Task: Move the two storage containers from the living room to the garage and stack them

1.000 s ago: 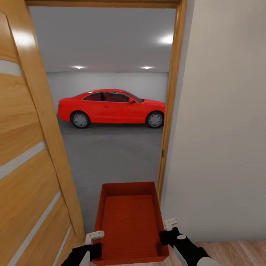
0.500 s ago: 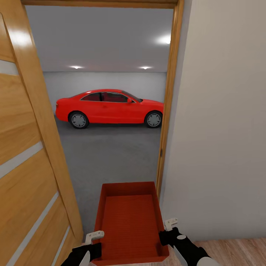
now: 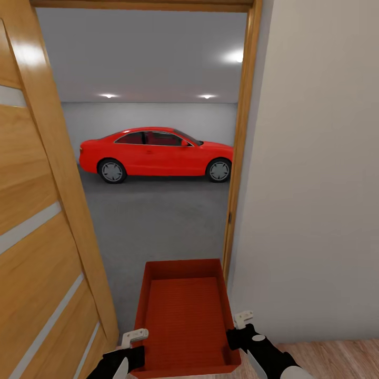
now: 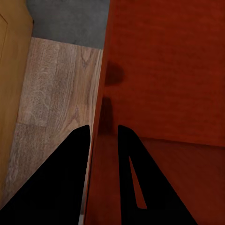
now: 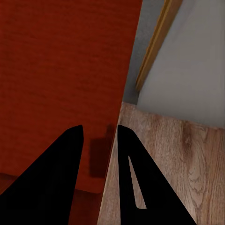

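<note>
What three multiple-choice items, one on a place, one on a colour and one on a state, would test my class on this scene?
1. Where is the car?
A. In the garage beyond the doorway
B. On the wood-plank flooring
C. Behind the wooden door

2. What colour is the carried storage container?
A. Blue
B. Red-orange
C. Grey

3. How is the container held?
A. By the left end effector alone
B. Resting on the floor
C. By both, the left end effector and the right end effector, one on each side wall

Key: 1 A, the car stands on grey concrete flooring past the frame; 2 B, its walls and base show red-orange; 3 C, each wrist view shows fingers straddling a wall.
</note>
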### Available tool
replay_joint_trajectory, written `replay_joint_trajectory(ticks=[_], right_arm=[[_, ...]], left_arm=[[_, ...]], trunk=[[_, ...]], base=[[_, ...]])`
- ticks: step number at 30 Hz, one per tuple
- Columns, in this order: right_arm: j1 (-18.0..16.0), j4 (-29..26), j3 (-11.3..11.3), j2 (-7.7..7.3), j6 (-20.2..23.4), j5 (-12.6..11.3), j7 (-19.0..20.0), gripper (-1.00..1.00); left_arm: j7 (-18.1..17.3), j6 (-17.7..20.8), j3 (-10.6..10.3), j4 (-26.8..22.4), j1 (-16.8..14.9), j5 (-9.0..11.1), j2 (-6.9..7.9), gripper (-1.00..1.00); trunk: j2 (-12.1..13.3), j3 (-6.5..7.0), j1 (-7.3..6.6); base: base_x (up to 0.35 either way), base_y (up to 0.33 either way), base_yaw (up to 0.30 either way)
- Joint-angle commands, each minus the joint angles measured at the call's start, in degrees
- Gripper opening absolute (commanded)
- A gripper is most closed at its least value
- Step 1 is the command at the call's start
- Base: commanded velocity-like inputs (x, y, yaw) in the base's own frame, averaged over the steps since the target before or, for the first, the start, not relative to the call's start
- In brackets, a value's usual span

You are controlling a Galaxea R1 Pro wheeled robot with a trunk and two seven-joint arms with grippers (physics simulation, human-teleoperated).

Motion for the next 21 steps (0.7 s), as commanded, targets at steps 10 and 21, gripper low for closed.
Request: replay_joint_trajectory(ticks=[10,21], right_arm=[[0.0,-0.3,0.1,2.04,-0.4,-0.1,2.0,-1.00],[0.0,-0.3,0.1,2.05,-0.4,0.0,2.0,-1.00]], left_arm=[[0.7,0.5,0.2,0.0,0.0,-0.9,-0.04,-1.00],[0.7,0.5,0.2,0.0,0.0,-0.9,-0.04,-1.00]], trunk=[[0.0,-0.03,0.02],[0.0,-0.48,0.02]], base=[[0.000,0.000,0.000],[0.000,0.000,0.000]])
